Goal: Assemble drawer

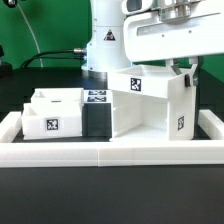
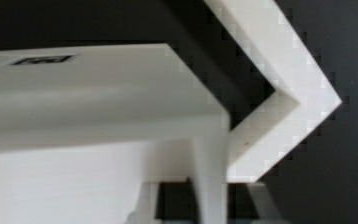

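In the exterior view, the housing (image 1: 150, 108) was seen standing on the table (image 1: 110, 195), inside the border rail (image 1: 110, 152). Its open side was turned toward the camera, and a tag (image 1: 135, 83) was carried on its upper part. The trays (image 1: 55, 115) were set well to the exterior view's left of the housing. The marker board (image 1: 97, 97) was seen just beside the housing on that same side. The gripper (image 1: 184, 68) was placed at the housing's upper corner on the exterior view's right, touching it; its fingers were visible there.

In the wrist view, much of the frame was filled by the housing's flat tagged face, and the bent border rail was seen beyond it. A thin white wall of the housing was seen between two dark shapes, taken to be the fingers. That wall was judged to be clamped, not merely straddled.

The step in hand was judged to be the seizing or squaring of the housing, with no tray yet inserted. A release of that wall would be called for next, followed by a tray brought level with the opening.
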